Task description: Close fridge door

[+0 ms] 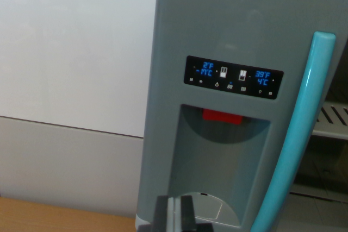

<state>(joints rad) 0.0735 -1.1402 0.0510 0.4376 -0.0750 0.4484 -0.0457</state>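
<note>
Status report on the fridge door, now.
Gripper low in frame, holding nothing; open or shut unclear. Fridge door with teal handle ajar, shelf showing past it. No obstruction seen.

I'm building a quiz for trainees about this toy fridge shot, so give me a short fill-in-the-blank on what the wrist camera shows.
1. The curved handle on the fridge door is coloured ____.
2. The digits on the black display panel glow ____.
3. The tab at the top of the dispenser recess is ____.
4. Past the handle, at the wrist view's right, a ____ shows inside the fridge.

Missing words: turquoise; blue; red; shelf
</note>
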